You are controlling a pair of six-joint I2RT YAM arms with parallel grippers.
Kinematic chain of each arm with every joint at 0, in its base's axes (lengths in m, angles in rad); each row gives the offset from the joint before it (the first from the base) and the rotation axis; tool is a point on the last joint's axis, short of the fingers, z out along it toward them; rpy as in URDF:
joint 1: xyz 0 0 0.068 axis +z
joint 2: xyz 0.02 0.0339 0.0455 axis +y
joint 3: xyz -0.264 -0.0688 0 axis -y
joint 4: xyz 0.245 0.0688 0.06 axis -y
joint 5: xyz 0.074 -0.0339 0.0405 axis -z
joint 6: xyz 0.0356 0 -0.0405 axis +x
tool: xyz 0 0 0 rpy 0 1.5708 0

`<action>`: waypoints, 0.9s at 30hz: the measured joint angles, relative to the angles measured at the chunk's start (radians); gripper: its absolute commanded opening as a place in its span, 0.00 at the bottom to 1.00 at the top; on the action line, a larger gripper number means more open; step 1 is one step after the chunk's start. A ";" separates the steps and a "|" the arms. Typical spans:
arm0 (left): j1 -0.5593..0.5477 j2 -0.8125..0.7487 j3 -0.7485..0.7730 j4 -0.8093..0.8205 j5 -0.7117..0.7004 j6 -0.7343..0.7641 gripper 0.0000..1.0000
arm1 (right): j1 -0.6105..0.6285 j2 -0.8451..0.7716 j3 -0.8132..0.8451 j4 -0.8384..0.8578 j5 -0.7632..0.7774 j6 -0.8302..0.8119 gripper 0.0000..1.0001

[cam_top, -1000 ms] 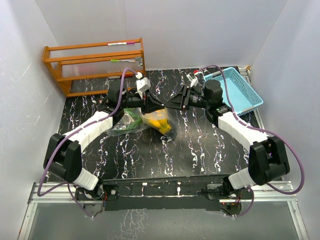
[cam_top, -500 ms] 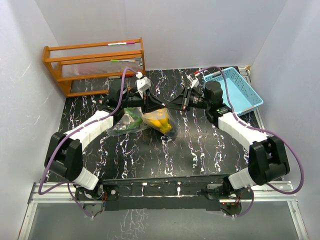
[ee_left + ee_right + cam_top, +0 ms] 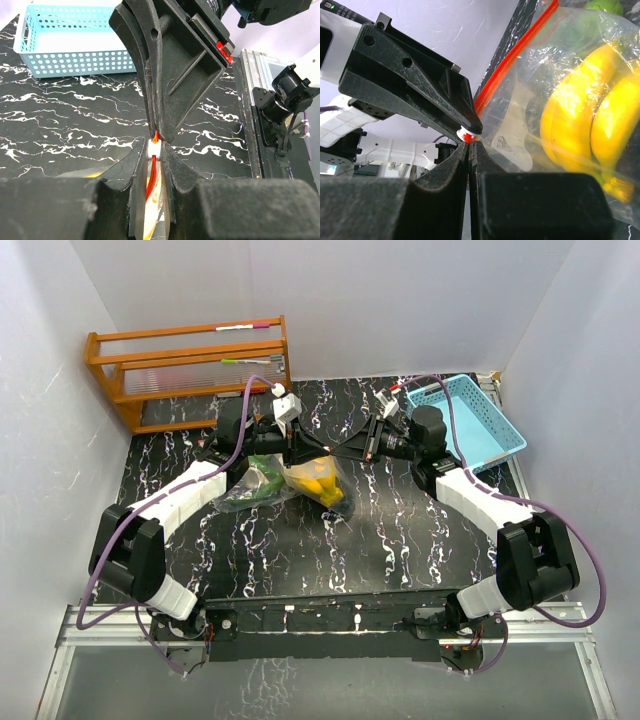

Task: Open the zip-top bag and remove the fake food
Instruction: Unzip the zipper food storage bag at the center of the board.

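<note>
Since the zip-top bag (image 3: 300, 480) is thin clear film, expect it to be limp, crinkly and slick: it will not hold a shape and will stretch or slide if pulled by a panel. The only firm part is the red zip strip (image 3: 515, 65) along the mouth, with its small white slider (image 3: 155, 148), so holds belong there, close on either side of the opening. Bag lies about mid-tabletop (image 3: 400, 530), slightly toward the left edge, mouth lifted to where the two arms meet. Contents inside, none out yet: yellow bananas (image 3: 580, 115) pressed against the film; the green pieces (image 3: 265, 480) lie in a separate clear bag nearer the left edge. These are light, hard, smooth plastic by the look of them; likely to roll or shift inside when the bag is tilted. Left gripper (image 3: 154, 152): fingers nearly together, clamped on the zip strip and film just below the slider. Right gripper (image 3: 469, 145): fingers pinched fully together, tips meeting the left gripper's tips at the slider; a sliver of red shows at the tips in the left wrist view, so it may have the strip's edge, but a real hold cannot be confirmed. Zip looks unopened. Light-blue basket (image 3: 490, 425) at the far right corner, wooden rack (image 3: 190, 370) at the far left corner, both apart from the bag.
</note>
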State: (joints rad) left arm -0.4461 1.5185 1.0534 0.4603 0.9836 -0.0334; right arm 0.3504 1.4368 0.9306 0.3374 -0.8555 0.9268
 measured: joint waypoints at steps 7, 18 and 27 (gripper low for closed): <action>0.000 -0.004 0.000 -0.012 -0.011 0.016 0.09 | -0.010 0.000 -0.017 0.037 -0.002 0.023 0.08; 0.001 -0.010 -0.001 -0.049 -0.050 0.047 0.07 | -0.050 -0.016 -0.037 0.091 -0.034 0.049 0.08; 0.004 -0.008 -0.001 -0.048 -0.047 0.036 0.07 | -0.032 -0.023 0.001 -0.061 -0.023 -0.123 0.60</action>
State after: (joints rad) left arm -0.4423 1.5108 1.0523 0.4122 0.9371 0.0029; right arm 0.3180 1.4143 0.9314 0.2768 -0.8780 0.8040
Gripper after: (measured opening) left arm 0.127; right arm 0.506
